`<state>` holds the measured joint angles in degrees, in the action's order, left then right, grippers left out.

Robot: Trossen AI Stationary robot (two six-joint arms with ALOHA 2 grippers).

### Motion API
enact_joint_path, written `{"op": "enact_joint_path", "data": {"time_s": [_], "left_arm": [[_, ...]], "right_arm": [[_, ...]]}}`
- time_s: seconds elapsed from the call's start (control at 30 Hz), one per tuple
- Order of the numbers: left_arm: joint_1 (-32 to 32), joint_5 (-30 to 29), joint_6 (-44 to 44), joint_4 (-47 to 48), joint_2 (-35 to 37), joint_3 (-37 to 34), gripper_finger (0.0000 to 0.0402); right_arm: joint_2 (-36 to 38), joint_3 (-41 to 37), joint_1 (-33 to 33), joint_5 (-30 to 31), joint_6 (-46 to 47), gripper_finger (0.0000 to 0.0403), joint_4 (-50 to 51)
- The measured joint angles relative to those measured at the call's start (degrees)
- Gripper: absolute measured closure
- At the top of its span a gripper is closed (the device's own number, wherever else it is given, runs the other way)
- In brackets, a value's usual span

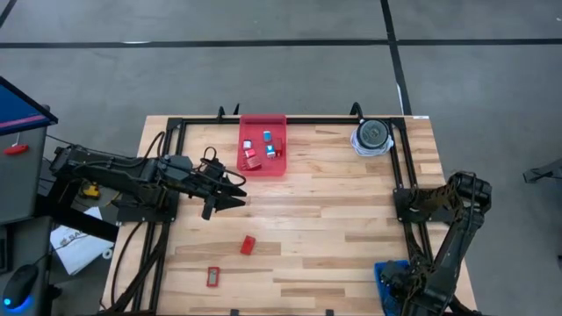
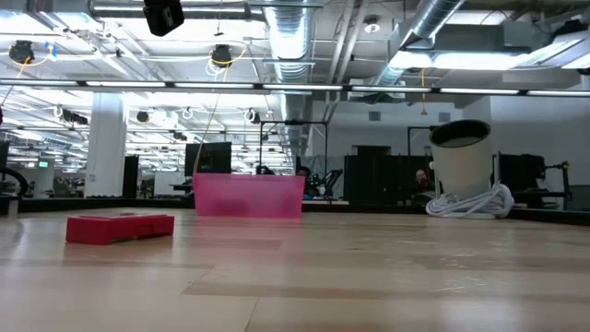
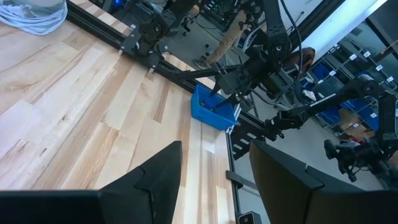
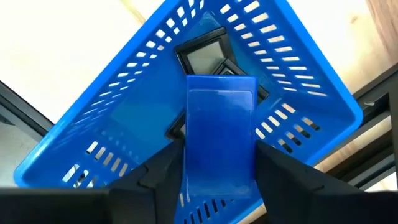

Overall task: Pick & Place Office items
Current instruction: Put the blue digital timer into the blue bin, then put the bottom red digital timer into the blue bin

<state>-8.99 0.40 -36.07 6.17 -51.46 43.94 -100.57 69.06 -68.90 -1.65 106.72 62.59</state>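
Red plastic blocks (image 1: 248,245) and (image 1: 212,277) are sitting near the tabletop's front edge, looking light and stiff; pinching the flat sides should work. Left gripper (image 1: 235,190) is hovering spread and empty. Red tray (image 1: 262,125) at the back edge is holding red and blue pieces. Right gripper (image 4: 214,158) is pinching a blue block (image 4: 220,124) over the blue basket (image 4: 124,118) at the front right corner.

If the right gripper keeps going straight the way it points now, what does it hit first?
Most likely the blue basket: the right gripper points into it, shut on a blue block, with a flat black piece lying beyond. How far off the basket floor is, I cannot tell.
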Motion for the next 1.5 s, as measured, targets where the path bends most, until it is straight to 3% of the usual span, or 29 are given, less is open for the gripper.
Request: {"op": "enact_joint_path", "data": {"time_s": [0.37,0.53,0.83,1.03,1.2,1.33,1.5], "left_arm": [[0.0,-0.4,0.0,0.0,0.0,0.0,0.0216],[0.0,-0.7,0.0,2.5,0.0,0.0,0.0216],[-2.5,0.3,-1.9,20.7,-0.9,0.0,0.0216],[-10.2,-0.1,-4.6,28.0,-7.1,0.0,0.0216],[-19.6,2.6,-5.7,27.4,-14.9,0.0,0.0216],[-28.5,5.6,1.8,27.3,-18.6,0.0,0.0216],[-36.3,3.3,18.0,23.7,-21.2,0.0,0.0213]], "right_arm": [[0.1,1.3,-0.5,1.3,0.2,0.0179,2.3],[0.6,5.2,0.7,8.7,-0.2,0.0178,4.9],[2.5,9.6,4.6,22.7,-0.6,0.0188,9.6],[3.5,10.0,8.3,27.3,-3.6,0.0188,9.1],[4.1,10.1,10.4,27.5,-6.0,0.0189,8.5],[4.3,11.0,10.3,29.5,-6.7,0.0189,8.9],[4.3,11.3,10.3,30.4,-6.8,0.0189,9.0]]}}
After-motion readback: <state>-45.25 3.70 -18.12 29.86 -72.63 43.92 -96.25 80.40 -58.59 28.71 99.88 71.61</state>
